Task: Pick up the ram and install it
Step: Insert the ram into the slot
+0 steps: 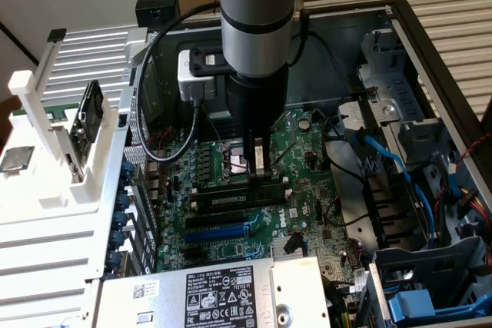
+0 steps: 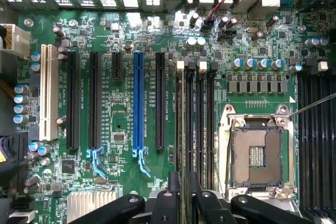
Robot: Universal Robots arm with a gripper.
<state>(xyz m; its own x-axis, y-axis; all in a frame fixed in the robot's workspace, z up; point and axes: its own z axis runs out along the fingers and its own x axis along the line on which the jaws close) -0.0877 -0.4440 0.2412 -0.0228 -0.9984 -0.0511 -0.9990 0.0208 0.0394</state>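
The gripper [image 2: 182, 184] is clenched. In the wrist view its two black fingertips [image 2: 174, 192] stand almost together, with a thin dark strip pinched between them: the ram [image 2: 182, 167], seen edge-on. That edge runs in line with the memory slots [image 2: 202, 129], over the one of the four lying farthest from the CPU socket [image 2: 257, 153]. The grip sits toward one end of the slot, not at its middle. Whether the stick is seated or just above the slot cannot be told. Edge-on it is only a narrow dark line, and its label and chips cannot be made out.

The wrist view also gives the green motherboard [image 2: 115, 108] in detail. The socket is open in its metal frame, and a blue expansion slot [image 2: 138, 100] and a white slot [image 2: 48, 93] lie parallel to the memory slots.

The exterior view adds the arm [image 1: 257, 5] coming straight down. The gripper [image 1: 259, 174] is low, just on the near side of the socket, meeting the long dark band of memory slots [image 1: 223, 201] right of its middle. At the exterior view's left stands a white rack [image 1: 31, 213] with a dark card [image 1: 91, 113] tilted in it. A power supply [image 1: 223, 293] lies at the near edge, and blue cables [image 1: 384, 155] run at the exterior view's right.
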